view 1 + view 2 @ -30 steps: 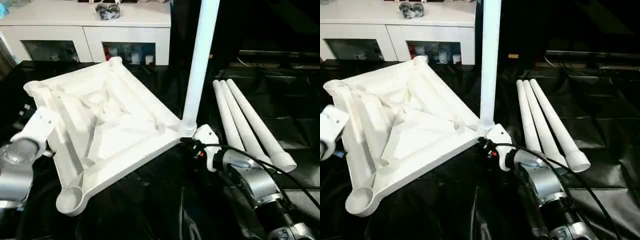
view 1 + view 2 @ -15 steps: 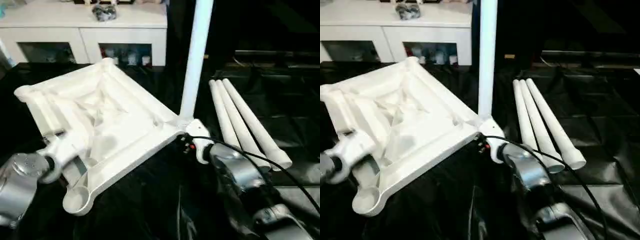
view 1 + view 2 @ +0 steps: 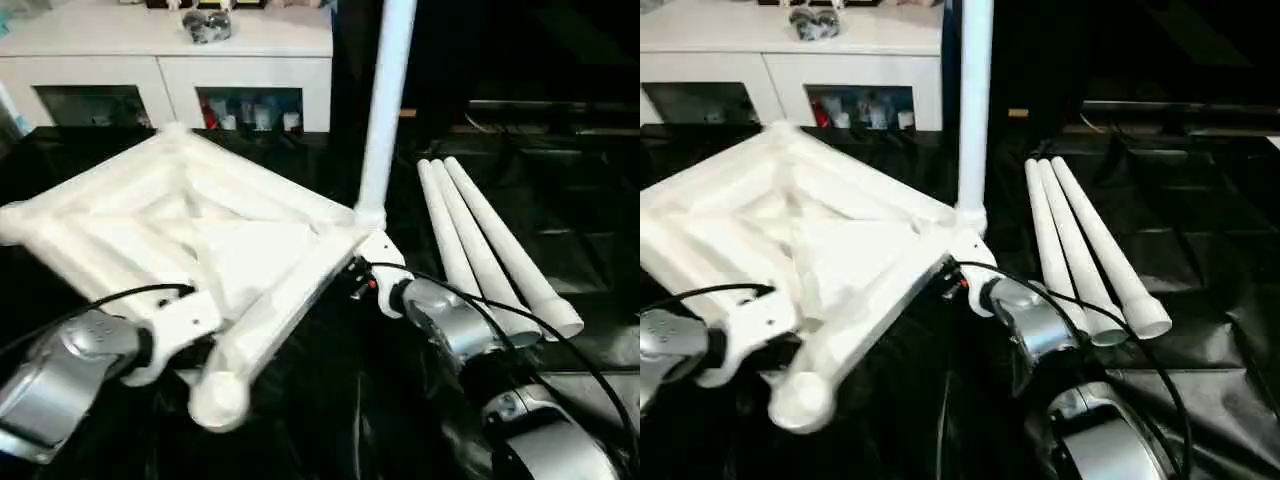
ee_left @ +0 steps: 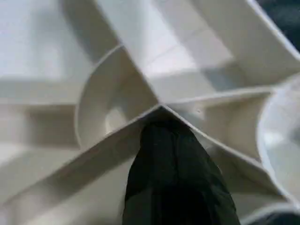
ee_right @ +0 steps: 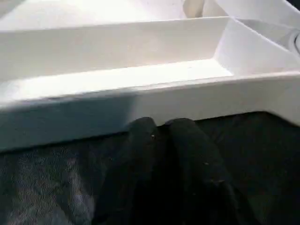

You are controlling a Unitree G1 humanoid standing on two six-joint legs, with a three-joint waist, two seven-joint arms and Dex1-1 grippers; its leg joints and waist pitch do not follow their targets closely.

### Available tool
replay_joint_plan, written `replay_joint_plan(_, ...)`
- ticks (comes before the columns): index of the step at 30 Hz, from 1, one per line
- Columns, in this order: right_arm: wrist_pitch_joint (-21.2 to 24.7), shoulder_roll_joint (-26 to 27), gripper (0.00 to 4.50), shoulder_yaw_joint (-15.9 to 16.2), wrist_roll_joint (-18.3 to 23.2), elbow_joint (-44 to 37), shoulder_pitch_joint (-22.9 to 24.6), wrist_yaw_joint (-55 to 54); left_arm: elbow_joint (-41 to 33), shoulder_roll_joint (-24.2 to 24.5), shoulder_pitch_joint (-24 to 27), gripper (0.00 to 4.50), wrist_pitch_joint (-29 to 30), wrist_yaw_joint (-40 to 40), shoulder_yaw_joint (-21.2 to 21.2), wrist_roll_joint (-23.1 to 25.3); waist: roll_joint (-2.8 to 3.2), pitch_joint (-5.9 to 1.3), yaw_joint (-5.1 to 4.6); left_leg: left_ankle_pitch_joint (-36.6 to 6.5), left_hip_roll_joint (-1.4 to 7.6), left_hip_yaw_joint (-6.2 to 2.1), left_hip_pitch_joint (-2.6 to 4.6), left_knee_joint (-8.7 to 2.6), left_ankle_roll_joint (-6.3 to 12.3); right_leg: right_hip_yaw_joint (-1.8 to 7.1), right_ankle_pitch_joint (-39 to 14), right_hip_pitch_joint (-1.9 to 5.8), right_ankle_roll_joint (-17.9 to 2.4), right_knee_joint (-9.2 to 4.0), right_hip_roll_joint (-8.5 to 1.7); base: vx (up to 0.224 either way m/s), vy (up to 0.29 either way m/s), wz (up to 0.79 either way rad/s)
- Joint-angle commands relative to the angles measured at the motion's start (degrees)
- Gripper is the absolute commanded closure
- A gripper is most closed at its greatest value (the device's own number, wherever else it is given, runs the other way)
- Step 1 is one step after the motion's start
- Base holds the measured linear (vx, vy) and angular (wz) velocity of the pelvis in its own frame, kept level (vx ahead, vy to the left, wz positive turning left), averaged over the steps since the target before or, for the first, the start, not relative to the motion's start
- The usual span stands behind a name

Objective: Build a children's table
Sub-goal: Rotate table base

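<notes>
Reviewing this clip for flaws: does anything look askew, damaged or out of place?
Nothing looks damaged or spilled. The upturned tabletop sits skewed, one corner toward the robot, with a single leg standing in its far right corner socket. Three loose legs lie neatly side by side on the black cover.

Two head views, set side by side, looking forward and down over both silver forearms at the upturned tabletop (image 3: pixel 190 230), one upright leg (image 3: pixel 385 100) and three loose legs (image 3: pixel 1080 250); nearly identical coverage. Left wrist view pressed very close against tabletop ribs. Right wrist view low and close, facing the tabletop's outer edge above black cloth (image 5: pixel 37 187).
</notes>
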Motion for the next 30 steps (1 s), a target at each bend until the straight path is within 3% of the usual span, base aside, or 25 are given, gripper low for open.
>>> replay_joint_plan(1, -1.26, 0.58, 4.14, -0.12, -0.27, 0.61, -0.95, 0.04, -0.92, -1.05, -0.16, 4.50, -0.98, -2.25, -2.18, -1.87, 0.97, -3.74, 0.07, -8.72, 1.54, -0.44, 1.02, -4.07, -1.00, 2.15, -0.29, 2.84, -14.91, -2.85, -3.71, 0.000, 0.000, 0.00)
replay_joint_plan(2, -1.62, 0.69, 4.19, -0.12, -0.27, 1.05, -1.11, 0.08, -0.90, -1.74, -0.59, 4.50, -1.22, -2.58, -2.40, -2.30, 0.67, -3.77, 0.03, -8.54, 1.57, -0.35, 1.02, -4.07, -0.82, 2.15, -0.09, 2.85, -14.97, -2.84, -3.70, 0.000, 0.000, 0.00)
replay_joint_plan(5, -2.27, 0.86, 4.43, -0.18, -0.35, 1.85, -1.39, 0.24, -0.21, -3.52, -1.93, 4.50, -3.23, -2.96, -3.04, -2.79, 0.86, -3.78, 0.17, -8.18, 1.56, -0.37, 1.07, -4.02, -0.51, 2.11, 0.11, 2.83, -14.97, -2.83, -3.62, 0.000, 0.000, 0.00)
replay_joint_plan(12, -3.33, 1.11, 4.43, -0.42, -0.52, 3.09, -1.94, 0.49, 5.44, -10.61, -7.95, 4.50, -6.25, -0.52, -4.61, -3.01, 0.65, -3.82, 0.19, -8.27, 1.47, -0.31, 0.89, -3.91, -0.62, 2.21, -0.80, 3.15, -14.70, -2.93, -3.76, 0.000, 0.000, 0.00)
replay_joint_plan(17, -3.68, 1.12, 4.43, -0.58, -0.48, 3.11, -1.77, 0.79, 15.61, -17.48, -13.49, 4.50, -10.92, 4.63, -5.90, -0.40, 0.64, -3.92, 0.00, -9.10, 1.38, -0.40, 0.88, -3.74, -0.44, 2.20, -1.81, 3.29, -14.46, -3.12, -3.77, 0.000, 0.000, 0.00)
replay_joint_plan(23, -3.37, -0.13, 4.43, -1.39, -0.67, 1.10, -1.40, -0.24, 11.88, -18.85, -11.59, 4.50, -10.24, 8.02, -5.71, 0.72, 0.85, -3.86, -0.30, -9.33, 1.57, -0.50, 0.81, -3.74, 0.26, 2.06, -1.86, 3.29, -15.27, -3.14, -3.76, 0.000, 0.000, 0.00)
replay_joint_plan(26, -1.24, -1.41, 4.43, -2.20, -1.14, -1.52, -1.40, -2.31, 11.50, -18.83, -11.30, 4.50, -11.59, 8.90, -4.94, 0.75, 0.91, -3.82, -0.15, -9.01, 1.53, -0.50, 0.85, -3.72, 0.34, 2.04, -2.21, 3.21, -15.04, -3.15, -3.60, 0.000, 0.000, 0.00)
replay_joint_plan(28, 3.91, -2.48, 4.48, -3.31, -0.86, -5.06, -1.29, -3.47, 10.37, -18.81, -10.88, 4.30, -11.55, 9.24, -3.14, -0.37, 0.88, -3.79, -0.01, -8.75, 1.53, -0.50, 0.95, -3.76, 0.17, 2.08, -2.23, 3.28, -14.65, -3.11, -3.50, 0.000, 0.000, 0.00)
replay_joint_plan(29, 8.62, -3.09, 4.50, -5.06, 0.53, -8.11, -1.09, -4.00, 8.69, -18.31, -10.28, 4.17, -10.68, 8.82, -1.66, -1.60, 0.85, -3.70, 0.09, -8.50, 1.46, -0.47, 0.99, -3.75, 0.11, 2.15, -2.03, 3.27, -14.50, -3.13, -3.42, 0.000, 0.000, 0.00)
replay_joint_plan(30, 12.02, -3.53, 4.30, -6.41, 1.57, -10.28, -0.93, -4.41, 7.25, -17.75, -9.76, 4.09, -9.96, 8.46, -0.70, -2.57, 0.82, -3.80, 0.22, -8.33, 1.52, -0.48, 1.00, -3.76, 0.08, 2.12, -1.94, 3.29, -14.43, -3.07, -3.48, 0.000, 0.000, 0.00)
